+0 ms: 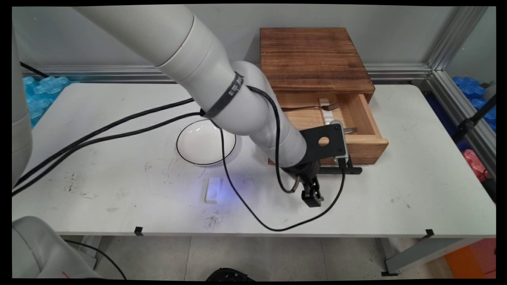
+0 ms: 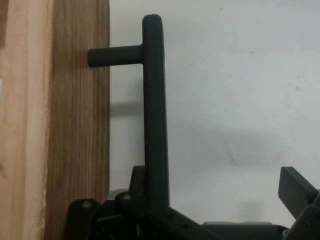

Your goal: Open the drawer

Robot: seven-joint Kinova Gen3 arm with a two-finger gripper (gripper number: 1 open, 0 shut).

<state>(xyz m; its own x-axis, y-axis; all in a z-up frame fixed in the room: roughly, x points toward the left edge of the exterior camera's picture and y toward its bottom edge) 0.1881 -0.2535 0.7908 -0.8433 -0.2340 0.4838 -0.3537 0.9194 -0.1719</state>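
A wooden box (image 1: 313,59) stands at the back of the table with its drawer (image 1: 364,148) pulled out. The drawer's black bar handle (image 1: 348,171) (image 2: 155,115) runs along its front. My gripper (image 1: 313,201) (image 2: 215,187) points down at the table just in front of the drawer and is open. In the hand view the handle lies close against the left finger (image 2: 136,181), while the right finger (image 2: 296,189) stands far off over bare table. Nothing is held. A metal fork (image 1: 317,107) and a white strip (image 1: 327,111) lie inside the drawer.
A white bowl (image 1: 206,142) with a dark rim sits left of the drawer, partly behind the arm. A small white block (image 1: 212,190) lies in front of it. Black cables (image 1: 253,213) trail across the table. Blue bags (image 1: 39,93) sit beyond the left edge.
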